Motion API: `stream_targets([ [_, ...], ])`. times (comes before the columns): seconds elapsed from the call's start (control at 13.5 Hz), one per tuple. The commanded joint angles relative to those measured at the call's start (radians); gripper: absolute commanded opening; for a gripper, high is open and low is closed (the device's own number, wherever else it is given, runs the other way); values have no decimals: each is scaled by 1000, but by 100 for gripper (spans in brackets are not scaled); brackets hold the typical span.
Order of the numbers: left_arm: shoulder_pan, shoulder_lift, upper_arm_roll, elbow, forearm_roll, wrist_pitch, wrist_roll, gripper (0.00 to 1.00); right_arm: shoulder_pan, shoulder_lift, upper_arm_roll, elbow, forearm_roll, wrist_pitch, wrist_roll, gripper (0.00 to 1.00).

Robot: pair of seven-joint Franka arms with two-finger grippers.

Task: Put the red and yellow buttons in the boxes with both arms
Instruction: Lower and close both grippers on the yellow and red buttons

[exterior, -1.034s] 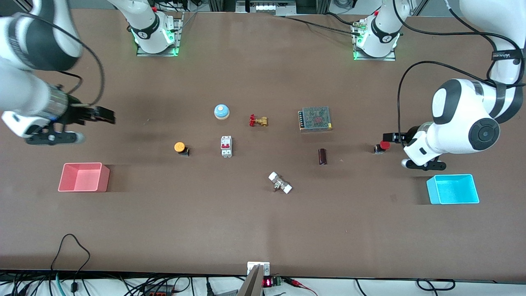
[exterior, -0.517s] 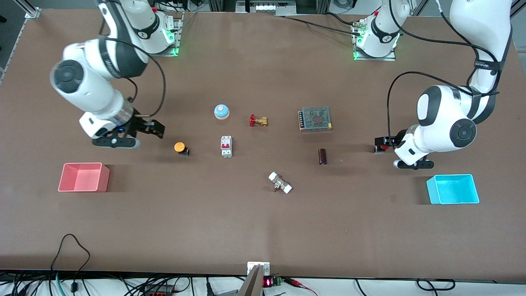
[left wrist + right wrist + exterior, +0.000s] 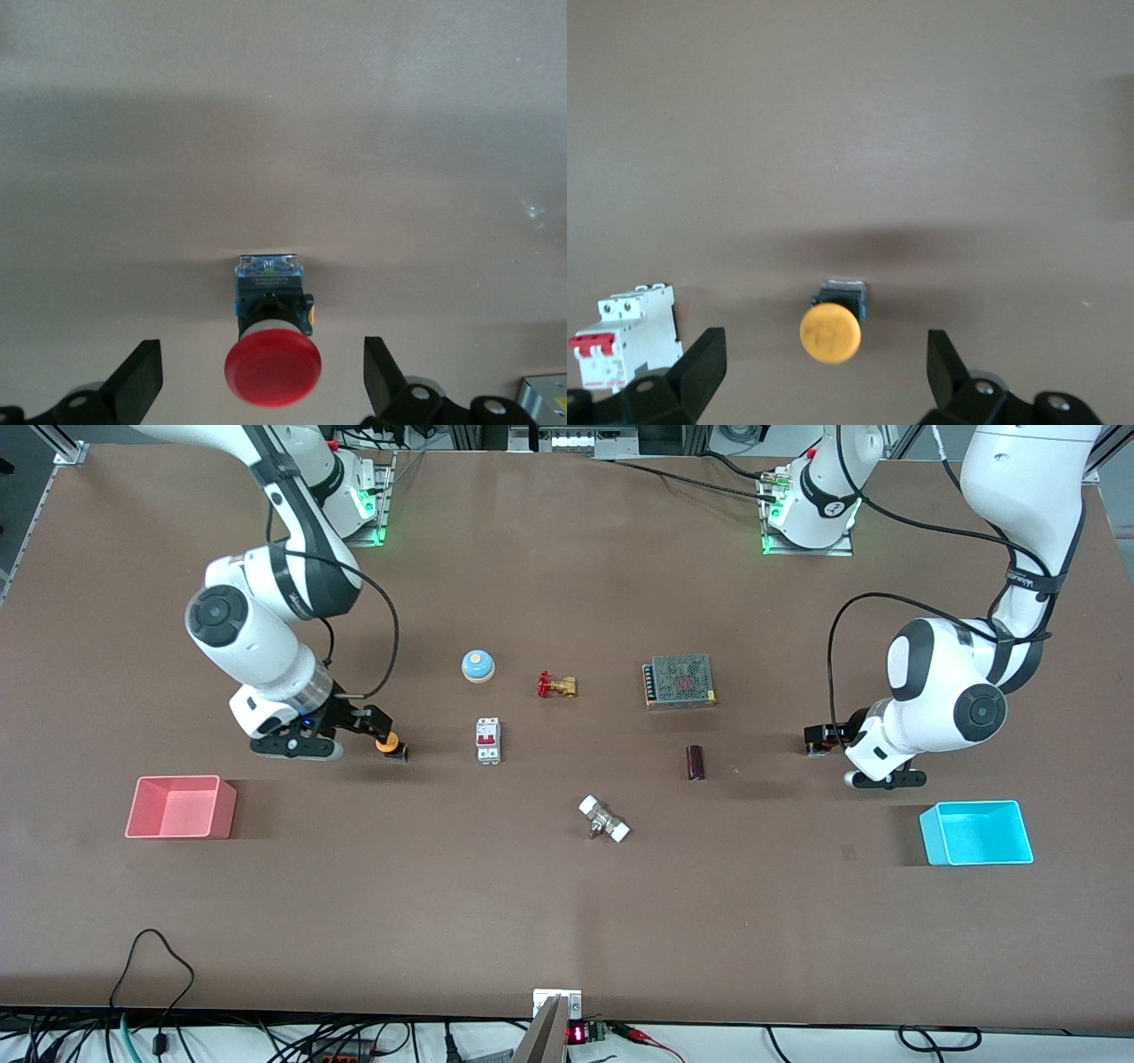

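The yellow button [image 3: 387, 742] stands upright on the table and shows between my open fingers in the right wrist view [image 3: 829, 333]. My right gripper [image 3: 381, 732] is well above it, open [image 3: 824, 361], with a gap on each side. The red button [image 3: 272, 372] lies between the open fingers of my left gripper [image 3: 262, 376]. In the front view my left gripper [image 3: 819, 737] covers its cap and only the black body [image 3: 811, 749] shows. The pink-red box [image 3: 226, 808] stands at the right arm's end, the cyan box [image 3: 970, 805] at the left arm's end.
A white breaker with a red switch [image 3: 488, 740] stands beside the yellow button and shows in the right wrist view [image 3: 625, 336]. A blue-and-white bell [image 3: 477, 665], a brass valve [image 3: 556, 685], a metal power supply [image 3: 679, 680], a dark cylinder [image 3: 695, 762] and a white fitting [image 3: 604, 819] lie mid-table.
My right arm has swung from the table's end down towards the yellow button. My left gripper has come down over the red button and now hides its cap.
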Motion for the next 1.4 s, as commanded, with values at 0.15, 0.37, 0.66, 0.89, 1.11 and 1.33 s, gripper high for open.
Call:
stream_targets([
  [0.15,16,22,-1,-5,-7,31,-2,100,17,106,5,7,-8,127,17,100],
  [0.37,14,37,-3,-7,-19,40,-10,100,3,115,4,7,-12,125,8,100],
  [0.66,12,49,-3,-7,-27,51,-23,100,-1,168,4,7,-62,168,14,100],
  [0.89,9,52,-3,-7,-27,53,-23,91,-3,164,4,4,-67,132,2,100],
  [1.11,8,54,-3,-7,-27,50,-13,78,-9,139,6,16,-71,49,0,100],
  [1.33,6,54,-3,-7,-27,50,-10,66,-9,146,6,16,-71,49,-3,100],
])
